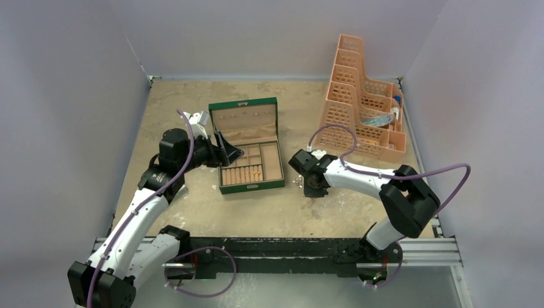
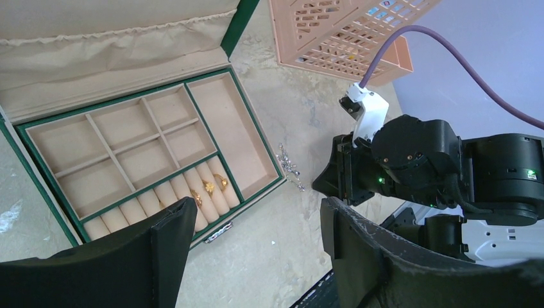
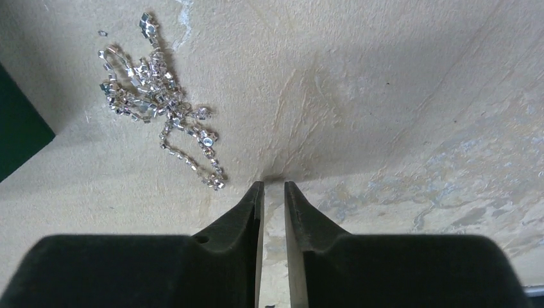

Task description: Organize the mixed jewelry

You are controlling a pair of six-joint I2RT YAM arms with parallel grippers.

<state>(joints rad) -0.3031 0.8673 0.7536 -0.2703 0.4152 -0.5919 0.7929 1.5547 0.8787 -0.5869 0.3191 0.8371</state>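
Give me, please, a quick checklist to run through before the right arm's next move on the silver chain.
1. The silver chain lies loose on the table, outside the box: ok.
2. The chain sits inside the right claw: not ok; it is nearly closed beside the chain, with nothing in it.
3. The green box has its lid open: ok.
4. Its long side compartment is free: ok.
5. The left claw is open, holding nothing: ok.
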